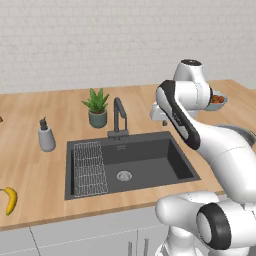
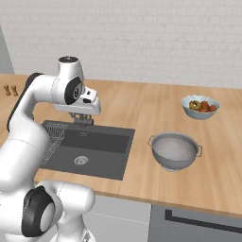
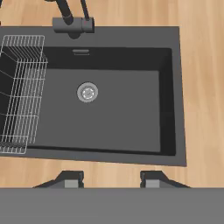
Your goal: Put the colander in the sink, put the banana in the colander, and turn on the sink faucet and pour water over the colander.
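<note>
The silver colander [image 2: 174, 150] stands upright on the wooden counter, right of the dark sink [image 2: 101, 160], with nothing in it. Far left on the counter, near its front edge, lies the yellow banana [image 1: 10, 200]. The dark faucet [image 1: 119, 116] rises behind the sink [image 1: 150, 165]; no water runs from it. My gripper [image 2: 84, 121] hangs above the sink's front part, well left of the colander. In the hand view it points down at the basin [image 3: 122, 113] and drain, and its fingertips [image 3: 72, 179] stand apart with nothing between them. The faucet's base [image 3: 72, 24] sits at that view's top.
A wire rack [image 1: 90, 170] fills the sink's left end. A potted plant [image 1: 97, 107] and a grey soap dispenser [image 1: 46, 135] stand behind and left of the sink. A pale fruit bowl [image 2: 200, 106] sits behind the colander. A white brick wall closes the back.
</note>
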Robot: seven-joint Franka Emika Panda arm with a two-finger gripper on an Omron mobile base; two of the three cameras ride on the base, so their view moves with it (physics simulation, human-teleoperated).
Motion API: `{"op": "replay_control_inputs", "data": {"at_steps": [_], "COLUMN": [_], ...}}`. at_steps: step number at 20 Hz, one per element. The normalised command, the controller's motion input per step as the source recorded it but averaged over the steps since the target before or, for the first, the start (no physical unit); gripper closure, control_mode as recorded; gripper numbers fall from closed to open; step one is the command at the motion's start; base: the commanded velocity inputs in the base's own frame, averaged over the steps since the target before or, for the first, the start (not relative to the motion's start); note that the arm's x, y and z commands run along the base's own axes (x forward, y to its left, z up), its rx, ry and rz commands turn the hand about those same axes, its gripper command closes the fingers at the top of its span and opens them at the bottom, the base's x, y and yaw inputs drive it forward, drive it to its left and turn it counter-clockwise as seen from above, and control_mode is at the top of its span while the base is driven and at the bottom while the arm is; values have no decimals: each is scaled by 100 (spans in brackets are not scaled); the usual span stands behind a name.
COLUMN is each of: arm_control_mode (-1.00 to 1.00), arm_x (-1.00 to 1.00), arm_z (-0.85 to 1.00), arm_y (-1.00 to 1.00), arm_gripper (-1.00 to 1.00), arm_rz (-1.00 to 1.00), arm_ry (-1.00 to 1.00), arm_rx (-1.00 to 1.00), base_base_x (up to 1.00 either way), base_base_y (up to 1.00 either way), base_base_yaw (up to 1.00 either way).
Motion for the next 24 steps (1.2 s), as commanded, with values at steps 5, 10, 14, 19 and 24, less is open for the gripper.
{"op": "replay_control_inputs", "data": {"at_steps": [5, 10, 14, 19, 24], "arm_control_mode": [-100, -100, -100, -100, -100], "arm_x": [-41, -69, -53, -37, -7], "arm_z": [0, 0, 0, 0, 0], "arm_y": [-39, -98, -100, -100, -90], "arm_gripper": [-100, -100, -100, -100, -100], "arm_rz": [0, 0, 0, 0, 0], "arm_ry": [-2, 0, 0, 2, 2], "arm_rx": [0, 0, 0, 0, 0], "base_base_x": [0, 0, 0, 0, 0], "base_base_y": [0, 0, 0, 0, 0], "base_base_yaw": [0, 0, 0, 0, 0]}}
